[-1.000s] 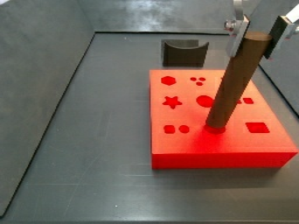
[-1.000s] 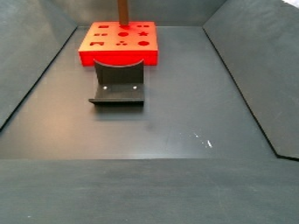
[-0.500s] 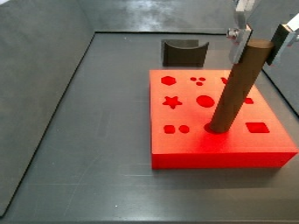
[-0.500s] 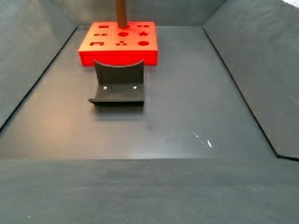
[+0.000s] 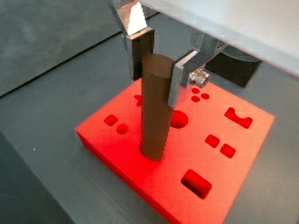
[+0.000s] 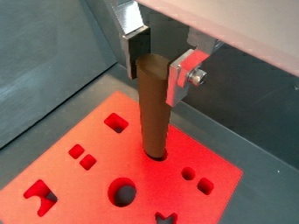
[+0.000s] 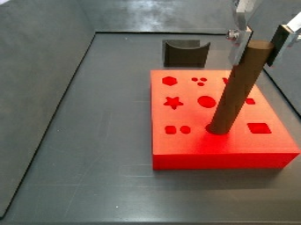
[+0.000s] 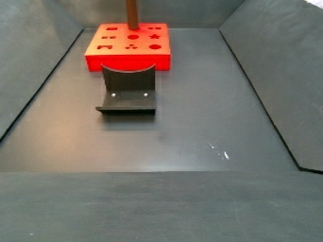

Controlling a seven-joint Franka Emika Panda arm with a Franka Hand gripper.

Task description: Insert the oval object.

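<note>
The near part of the dark surface (image 8: 164, 180) lay bare in a side view, and beyond it the dark grey curved block (image 8: 127, 89) stood just in front of the red block (image 8: 127, 45). On that block the peg (image 7: 237, 92) stood close to upright, its long axis running from the hole up to the end effector (image 5: 156, 61), leaning a little off vertical in a side view. Its lower end was at the mouth of a hole of the red block (image 7: 219, 123), between the square cutout (image 7: 259, 128) on the right and the pair of small holes (image 7: 177, 129) on the left; its length rose clear above the top face. The end effector was directly above the block, closed on the peg's upper end, with the silver fingers (image 6: 183, 75) pressing on opposite sides in both wrist views. The peg therefore hung straight below the grip, and the move to come looked like a plain push down along that axis. Judging by the slight lean, the peg might bind on the hole's edge unless it was squared up first. Farther off lay the grey back wall (image 7: 153, 16).
</note>
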